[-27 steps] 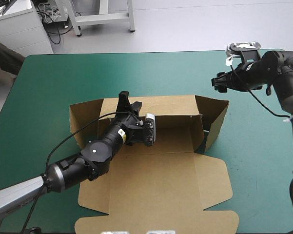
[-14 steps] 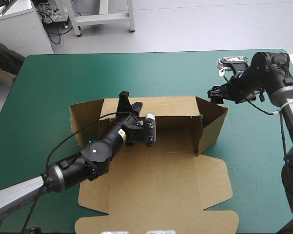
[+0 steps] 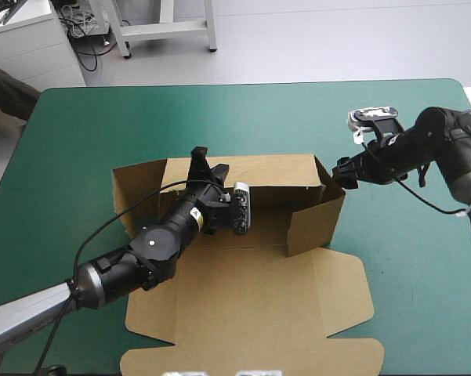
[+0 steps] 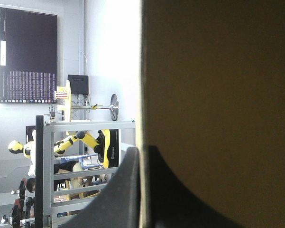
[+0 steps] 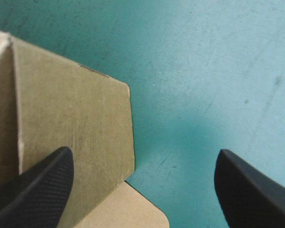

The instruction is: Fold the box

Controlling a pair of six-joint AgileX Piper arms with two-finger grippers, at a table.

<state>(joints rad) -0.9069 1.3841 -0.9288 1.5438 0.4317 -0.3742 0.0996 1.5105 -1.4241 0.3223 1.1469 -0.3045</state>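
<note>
Nearest the table's front edge, the box (image 3: 251, 313) is laid open on the teal-green cover (image 3: 219, 117), its broad lid panel (image 3: 243, 345) flat and reaching toward 6 o'clock. Over the panel's left part the left arm (image 3: 141, 251) is stretched low from 8 o'clock toward 1 o'clock. The left gripper (image 3: 200, 163) is set on the top edge of the raised back wall (image 3: 274, 171). In the left wrist view the brown board (image 4: 218, 95) is seen gripped edge-on between the two black fingers (image 4: 123, 190) of that gripper (image 4: 141, 151), which are closed to a thin slit on it. At 9 o'clock of the tray the left side flap (image 3: 137, 196) is raised and leans outward. At 3 o'clock the right side flap (image 3: 317, 219) stands angled inward across the tray floor. The right arm (image 3: 439, 133) is brought in from 3 o'clock, bent downward, with the right gripper (image 3: 341, 171) at the flap's upper outer corner. In the right wrist view that gripper (image 5: 142, 154) has its fingers (image 5: 42, 185) spread wide; the flap (image 5: 71, 109) lies by one finger, and whether it is touched cannot be told, while bare cover fills the gap. Bare cover is left beyond the back wall toward 12 o'clock, and on both sides at 9 and 3 o'clock.
</note>
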